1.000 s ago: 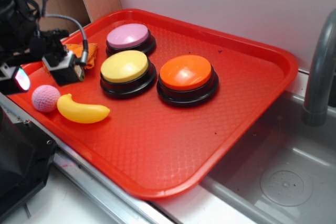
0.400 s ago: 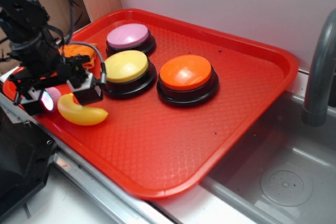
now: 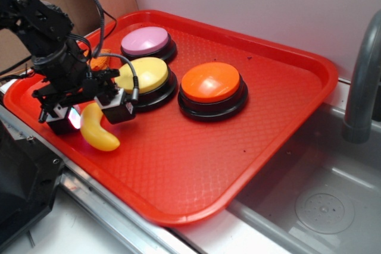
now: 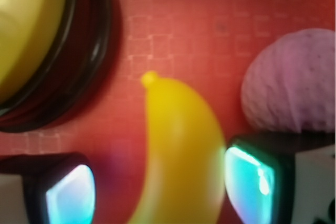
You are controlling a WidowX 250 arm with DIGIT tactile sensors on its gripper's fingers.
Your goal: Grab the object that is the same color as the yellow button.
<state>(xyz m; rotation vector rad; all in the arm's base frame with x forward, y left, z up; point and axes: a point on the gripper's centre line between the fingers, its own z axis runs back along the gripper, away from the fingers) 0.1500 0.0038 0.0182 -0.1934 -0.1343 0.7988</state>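
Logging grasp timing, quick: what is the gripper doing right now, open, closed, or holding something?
Gripper: open, its fingers on either side of the yellow toy banana, which lies on the red tray; not yet clamped.

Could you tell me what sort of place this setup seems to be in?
Probably a toy kitchen test bench: a red tray sits beside a grey sink with a tap, and a robot gripper straddles a toy banana near coloured push buttons.

Exterior view angled down over red tray, wrist view close, both sharing banana
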